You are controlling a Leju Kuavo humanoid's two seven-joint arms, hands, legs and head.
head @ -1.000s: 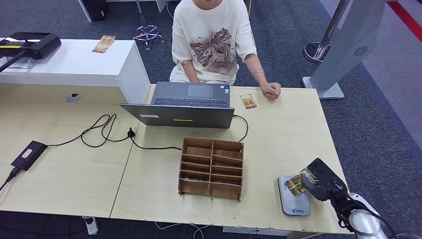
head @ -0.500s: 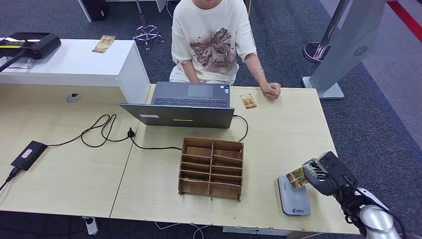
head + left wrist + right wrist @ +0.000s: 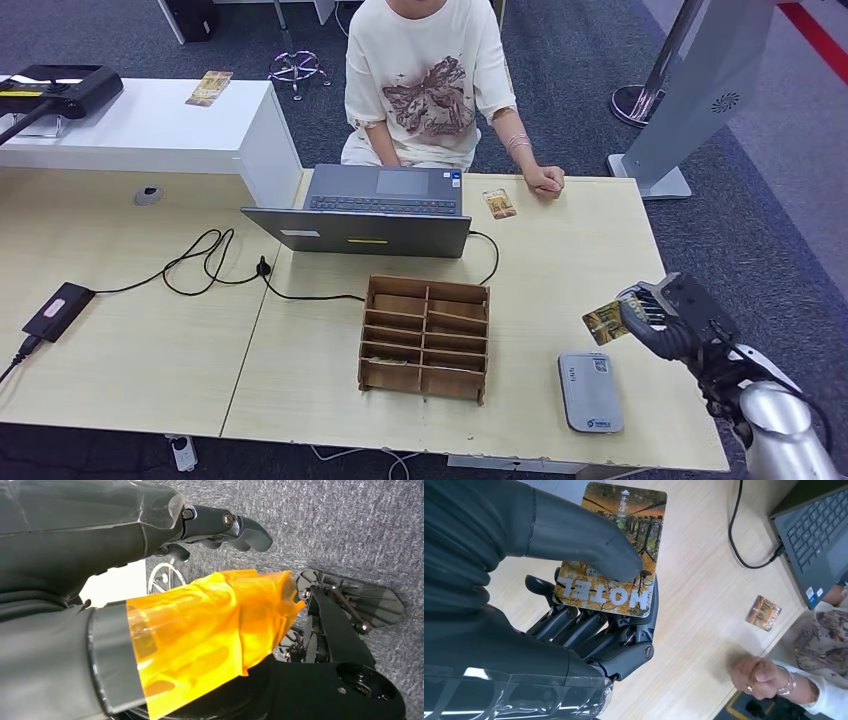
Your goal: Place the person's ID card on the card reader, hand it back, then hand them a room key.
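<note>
- Brown-printed card (image 3: 606, 322) sits pinched under the right hand's (image 3: 668, 322) thumb, raised clear of the grey card reader (image 3: 590, 391).
- Held flat, likely for handing to the person (image 3: 428, 75).
- Left hand (image 3: 100, 595): grip unclear.

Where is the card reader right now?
In the head view the card reader lies flat near the table's front right edge, right of the wooden organizer, with the right hand holding a card above it.

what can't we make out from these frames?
- Held card: middle hidden by the right hand's thumb, right wrist view.
- Card by laptop: print too small, head view.
- Organizer slots: contents unreadable, head view.
- Left hand: fingers partly hidden by orange tape.
</note>
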